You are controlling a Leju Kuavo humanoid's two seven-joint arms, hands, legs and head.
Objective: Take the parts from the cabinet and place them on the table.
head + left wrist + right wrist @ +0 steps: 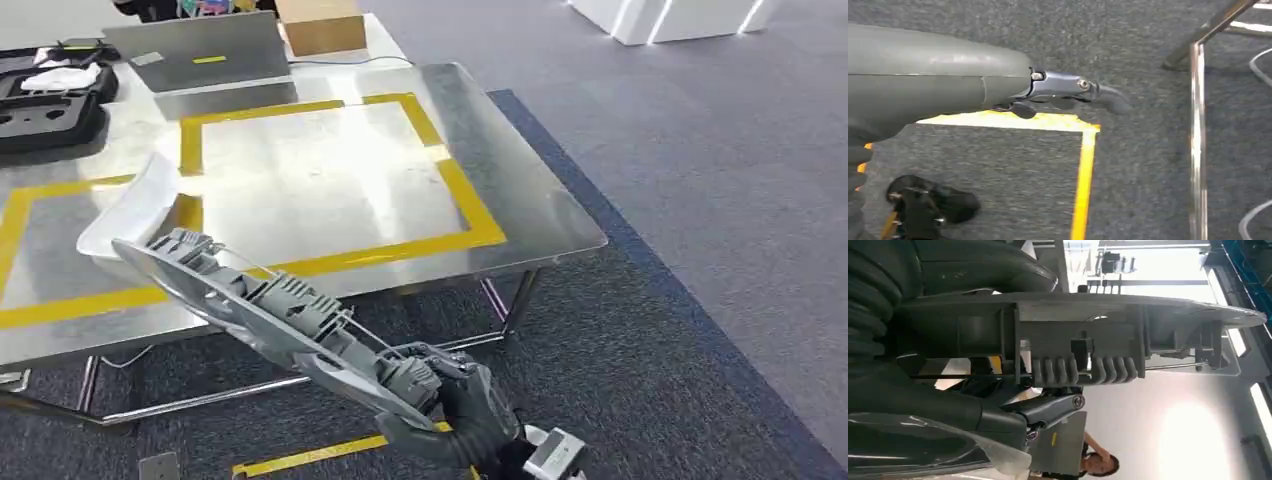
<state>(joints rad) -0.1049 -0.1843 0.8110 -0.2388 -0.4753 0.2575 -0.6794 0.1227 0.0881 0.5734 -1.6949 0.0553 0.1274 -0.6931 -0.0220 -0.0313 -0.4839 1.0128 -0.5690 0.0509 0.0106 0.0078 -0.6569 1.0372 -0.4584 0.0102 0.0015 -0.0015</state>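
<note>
One long grey moulded plastic part (270,310), ribbed on its upper side and backed by a smooth curved shell, is held by the right robot hand (455,405) at its near end; the far end of the part reaches over the near edge of the stainless steel table (520,190), raised above the surface and not resting on it. In the right wrist view the same part (1083,340) lies across the frame with the right robot hand's thick grey thumb (993,265) on one side of it and darker fingers (1048,407) closed around the other, a firm grasp. One white curved plastic piece is at the far tip of the held part and belongs to it, raised above the table, partly in front of a yellow tape line. Two yellow tape rectangles are marked on the table: one whole (470,205) at the centre, one cut off at the left side. At the far end of the table stand one grey laptop (200,50), one brown cardboard box (322,24) and one black foam-lined case (50,100). The left robot hand (1068,92) hangs above grey carpet (1148,175) marked with yellow floor tape (1083,180), beside a chrome table leg (1198,140); it holds nothing, with one finger extended and the others hard to make out, so I cannot tell how far open it is. One person (1098,462) appears in the background of the right wrist view.
</note>
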